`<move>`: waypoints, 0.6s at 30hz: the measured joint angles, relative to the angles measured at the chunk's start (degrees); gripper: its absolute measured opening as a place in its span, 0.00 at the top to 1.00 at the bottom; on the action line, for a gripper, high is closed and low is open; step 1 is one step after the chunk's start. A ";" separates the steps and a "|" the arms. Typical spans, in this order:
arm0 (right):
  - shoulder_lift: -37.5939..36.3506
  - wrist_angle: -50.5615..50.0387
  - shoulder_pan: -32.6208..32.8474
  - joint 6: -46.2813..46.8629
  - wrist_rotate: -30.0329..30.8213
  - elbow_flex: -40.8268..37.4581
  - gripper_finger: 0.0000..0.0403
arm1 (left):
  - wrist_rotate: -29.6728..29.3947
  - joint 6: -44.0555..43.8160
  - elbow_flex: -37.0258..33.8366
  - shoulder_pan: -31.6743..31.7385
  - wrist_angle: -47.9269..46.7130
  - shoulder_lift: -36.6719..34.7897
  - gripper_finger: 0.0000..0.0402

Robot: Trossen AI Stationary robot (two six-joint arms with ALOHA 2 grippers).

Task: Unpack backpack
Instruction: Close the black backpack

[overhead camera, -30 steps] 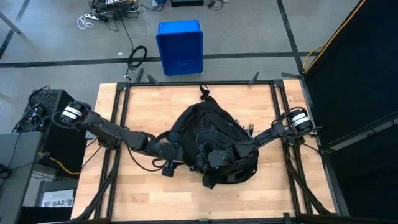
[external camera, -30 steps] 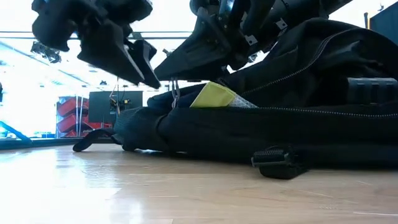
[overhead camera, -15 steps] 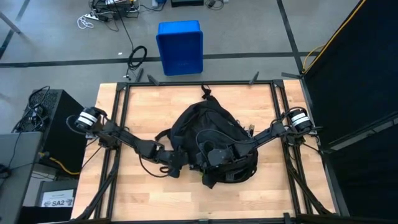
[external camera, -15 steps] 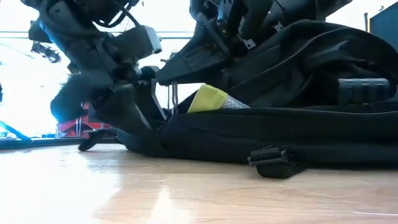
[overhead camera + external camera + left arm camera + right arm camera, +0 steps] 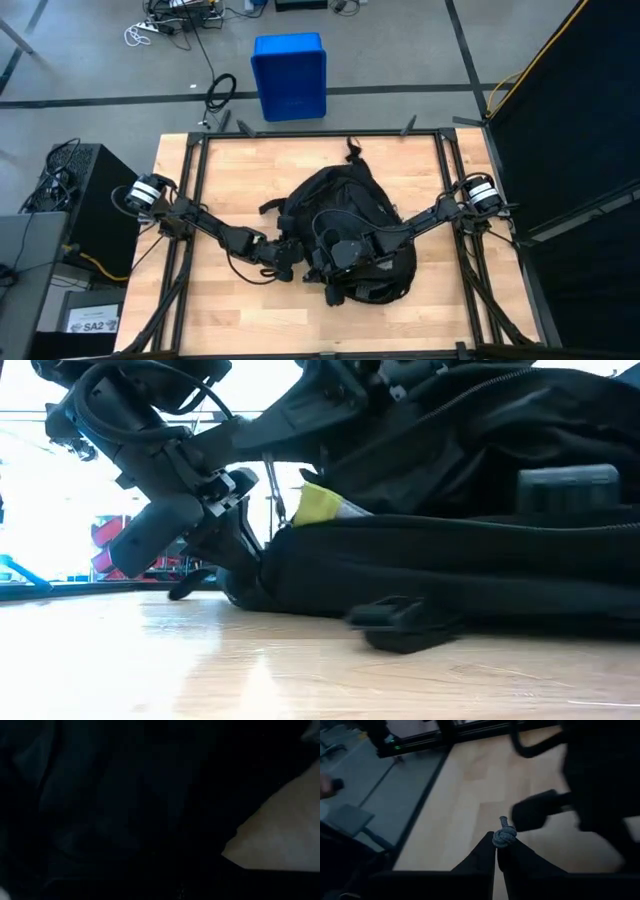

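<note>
Low view, nearest item: a black strap buckle (image 5: pixel 400 628) lies on the table (image 5: pixel 150 670) at lower centre of the frame, in front of the backpack.
Backpack: the backpack (image 5: pixel 350 230) lies flat at the centre of the table in the high view; in the low view it fills the right and centre of the frame (image 5: pixel 450 575).
Opening: a yellow item (image 5: pixel 318 505) shows in the gap between the upper and lower fabric, centre of the low view.
Left gripper: the left gripper (image 5: pixel 288 258) sits at the backpack's left edge in the high view, fingers together, pressed into the black fabric; whether fabric is caught between them cannot be told. Its wrist view shows mostly dark fabric, with a patch of table at the right.
Right gripper: the right gripper (image 5: pixel 496 851) rests on top of the backpack, centre of the high view (image 5: pixel 325 258); its fingers are clamped on a grey knotted zip cord (image 5: pixel 504 836).
Far background: a blue bin (image 5: pixel 289 75) stands on the floor beyond the table, upper centre of the high view.
</note>
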 joint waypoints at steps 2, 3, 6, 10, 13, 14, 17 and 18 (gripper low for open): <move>0.00 -0.02 0.67 1.14 -1.06 0.24 1.00 | -0.44 -0.61 0.00 0.29 -0.07 0.00 1.00; -0.02 -0.02 1.06 1.70 -1.80 0.32 1.00 | -0.46 -1.14 0.00 0.45 -0.05 0.00 1.00; -0.21 0.03 2.22 2.27 -2.96 0.34 1.00 | -0.44 -1.71 0.00 1.31 -0.10 0.00 1.00; -1.05 0.45 3.57 2.28 -5.28 0.38 1.00 | -0.51 -2.64 0.02 2.58 -0.14 0.00 1.00; -1.61 1.29 4.31 2.23 -7.11 0.38 1.00 | -0.85 -2.76 0.02 3.45 -0.44 0.02 1.00; -1.78 1.80 4.53 2.12 -7.73 0.38 1.00 | -0.95 -2.86 0.02 3.64 -0.63 0.00 1.00; -2.67 2.84 5.16 1.36 -10.26 0.38 1.00 | -1.72 -3.29 -0.15 4.28 -2.46 0.04 1.00; -3.08 3.03 5.38 1.10 -11.14 0.38 1.00 | -1.75 -3.52 -0.11 4.43 -3.03 0.09 1.00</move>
